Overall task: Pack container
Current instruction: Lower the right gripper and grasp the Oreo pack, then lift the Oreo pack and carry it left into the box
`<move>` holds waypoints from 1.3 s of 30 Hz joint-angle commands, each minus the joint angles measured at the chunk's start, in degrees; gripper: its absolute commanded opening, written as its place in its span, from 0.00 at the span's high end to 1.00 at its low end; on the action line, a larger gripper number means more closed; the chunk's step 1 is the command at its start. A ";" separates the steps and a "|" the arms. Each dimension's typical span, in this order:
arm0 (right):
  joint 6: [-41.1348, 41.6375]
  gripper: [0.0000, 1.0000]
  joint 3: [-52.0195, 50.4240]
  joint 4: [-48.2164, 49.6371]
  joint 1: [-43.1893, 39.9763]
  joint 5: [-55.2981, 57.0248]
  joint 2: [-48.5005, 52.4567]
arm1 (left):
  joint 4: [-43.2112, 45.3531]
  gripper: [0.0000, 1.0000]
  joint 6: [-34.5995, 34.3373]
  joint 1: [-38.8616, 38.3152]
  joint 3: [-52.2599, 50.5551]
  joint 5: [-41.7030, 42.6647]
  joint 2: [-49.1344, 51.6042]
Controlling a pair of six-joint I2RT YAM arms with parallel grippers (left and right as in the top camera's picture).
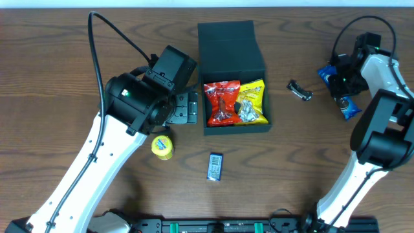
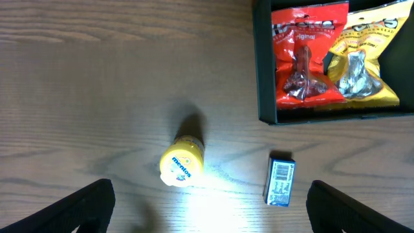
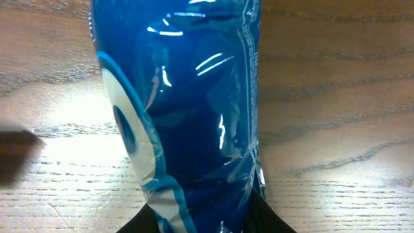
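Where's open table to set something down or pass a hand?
Bare wood lies between the small blue box, the container and the right arm. Also the far left corner, beyond the left arm. Crowded: left of the container, and around the right gripper on the blue packet.

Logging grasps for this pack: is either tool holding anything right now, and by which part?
The right tool pinches the blue packet around its middle; the open left tool holds nothing.

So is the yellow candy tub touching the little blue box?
Apart. The left wrist view shows a clear gap between the yellow candy tub and the little blue box.
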 commanded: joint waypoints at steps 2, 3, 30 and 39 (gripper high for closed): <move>0.61 0.82 -0.07 -0.35 0.24 -0.68 0.48 | -0.20 0.05 0.39 0.02 0.83 0.00 -0.66; 1.01 0.85 -0.04 -0.33 0.24 -0.68 0.44 | -0.20 0.05 0.39 0.02 0.83 0.00 -0.66; 29.59 0.99 11.04 -16.96 12.50 -32.17 -21.46 | -1.81 0.05 0.44 0.02 0.83 0.02 -0.66; 40.33 0.98 8.37 -18.18 23.17 -30.36 -21.40 | -3.91 0.05 0.44 0.02 0.83 0.48 -0.66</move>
